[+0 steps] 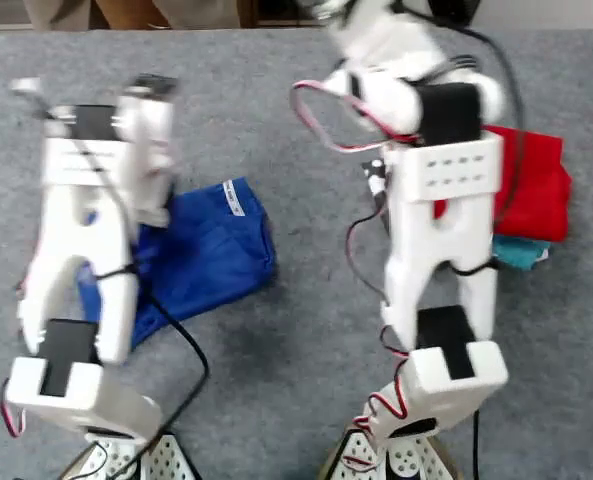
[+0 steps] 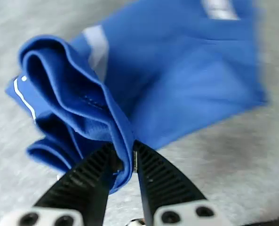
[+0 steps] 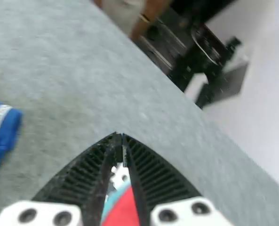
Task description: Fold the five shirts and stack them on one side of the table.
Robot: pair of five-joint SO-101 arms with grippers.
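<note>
Cloth soft, light, limp; I judge doubled fold best hold. My left gripper (image 2: 125,151) clamped on bunched fold of blue shirt (image 2: 177,84), well apart from red shirt (image 1: 536,185). My right gripper (image 3: 119,137) jaws together, near red shirt.

Table: a table (image 1: 306,340) was covered in grey, felt-like fabric with a faint speckle.
Far edge: the table's far edge (image 3: 145,52) ran straight.
Behind the edge: brown wooden legs (image 3: 146,16) stood close to it, beside a beige panel (image 3: 120,9).
Further back: black furniture or equipment (image 3: 200,42), too blurred to identify.
Surround: a pale whitish surface (image 3: 266,103), wall or floor unclear.
Light: soft and even, with faint shadows on the fabric.
</note>
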